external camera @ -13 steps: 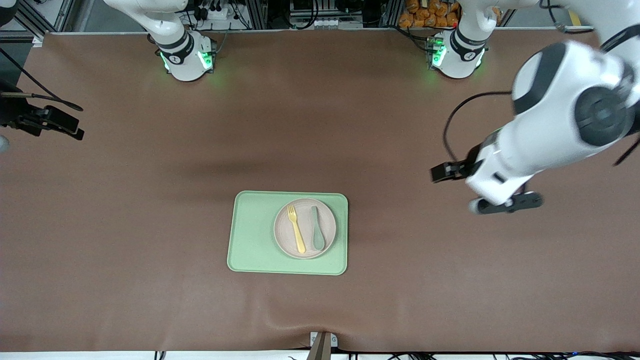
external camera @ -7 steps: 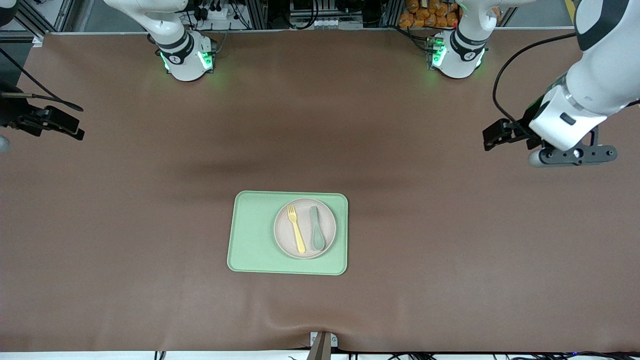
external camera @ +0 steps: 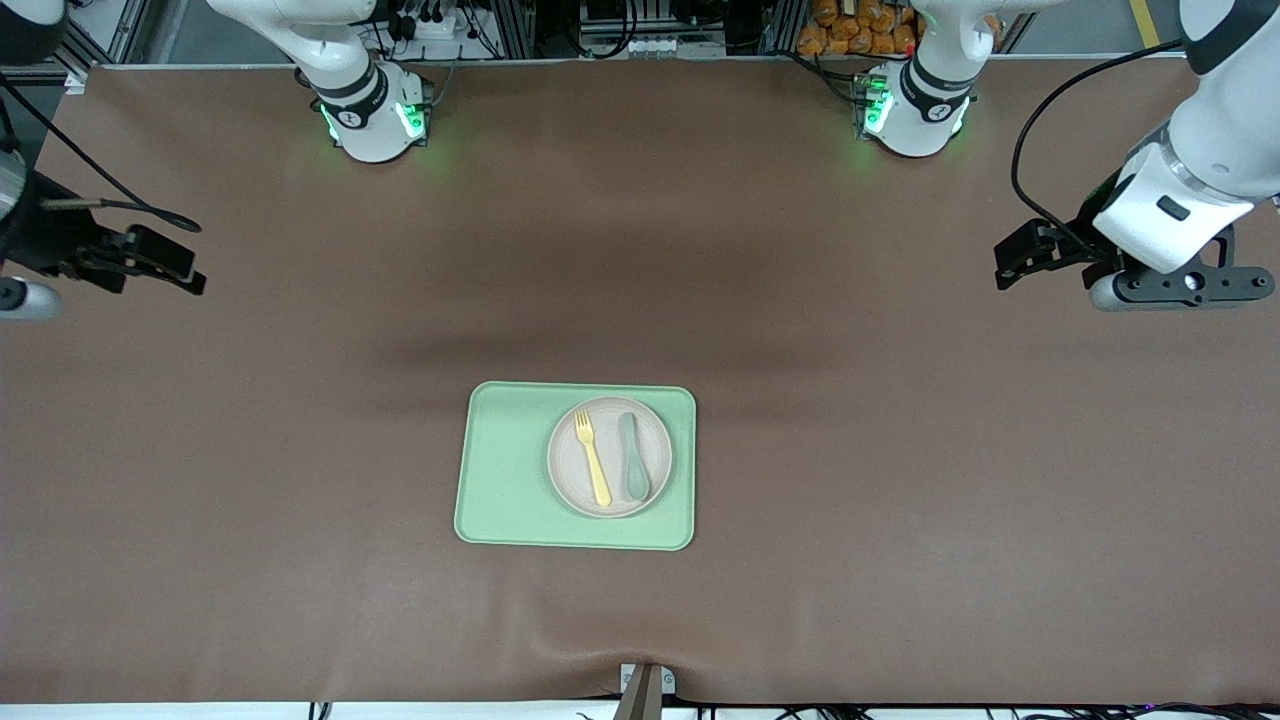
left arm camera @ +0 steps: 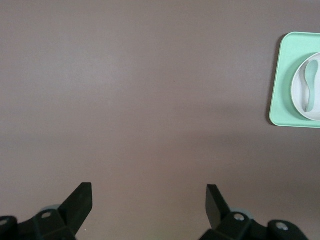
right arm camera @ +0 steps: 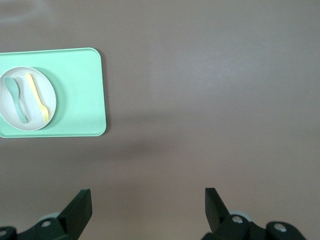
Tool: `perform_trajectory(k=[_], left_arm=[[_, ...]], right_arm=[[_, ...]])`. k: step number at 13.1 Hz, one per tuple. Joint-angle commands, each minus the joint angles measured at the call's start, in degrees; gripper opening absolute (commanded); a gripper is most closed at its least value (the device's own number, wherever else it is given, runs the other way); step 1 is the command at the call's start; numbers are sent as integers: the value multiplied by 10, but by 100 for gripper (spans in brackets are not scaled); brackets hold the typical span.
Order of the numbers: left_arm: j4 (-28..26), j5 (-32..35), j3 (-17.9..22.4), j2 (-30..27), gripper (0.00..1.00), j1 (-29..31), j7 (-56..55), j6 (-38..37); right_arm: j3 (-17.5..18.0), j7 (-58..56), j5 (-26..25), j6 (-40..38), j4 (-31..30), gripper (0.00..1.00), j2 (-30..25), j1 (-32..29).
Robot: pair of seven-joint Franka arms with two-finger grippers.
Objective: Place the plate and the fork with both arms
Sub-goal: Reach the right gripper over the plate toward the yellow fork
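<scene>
The pale beige plate [external camera: 612, 440] sits on the light-green tray [external camera: 505, 470] in the middle of the table, at the tray's end toward the left arm. The yellow fork [external camera: 592, 457] lies on the plate beside a grey-green spoon [external camera: 634, 470]. My left gripper [external camera: 1175, 287] hangs open and empty over bare table at the left arm's end [left arm camera: 149, 200]. My right gripper [external camera: 25, 297] hangs open and empty over bare table at the right arm's end [right arm camera: 148, 202]. The right wrist view shows the plate [right arm camera: 29, 100] and fork [right arm camera: 37, 97]. The left wrist view shows the plate's edge [left arm camera: 298, 95], not the fork.
A brown mat [external camera: 300, 450] covers the whole table. The two arm bases [external camera: 375, 115] stand along the table edge farthest from the front camera. A small metal bracket [external camera: 645, 685] sits at the nearest table edge.
My left arm has swung away from the tray toward its own end of the table. My right gripper has shifted slightly toward the middle. The plate, fork, spoon and tray have not moved.
</scene>
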Motion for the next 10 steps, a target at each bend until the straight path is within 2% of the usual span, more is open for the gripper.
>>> perform_trajectory(k=[1, 5, 8, 10], left_arm=[[3, 10, -4, -7, 100, 12, 22, -7], [6, 22, 0, -8, 100, 13, 65, -12], [8, 22, 0, -9, 100, 23, 72, -12], [8, 21, 0, -12, 100, 33, 74, -12]], right_arm=[[-1, -4, 6, 47, 11, 100, 37, 33], [-1, 6, 6, 136, 12, 100, 113, 79], [-1, 15, 3, 165, 29, 100, 168, 121], [-1, 67, 4, 214, 42, 100, 209, 156]])
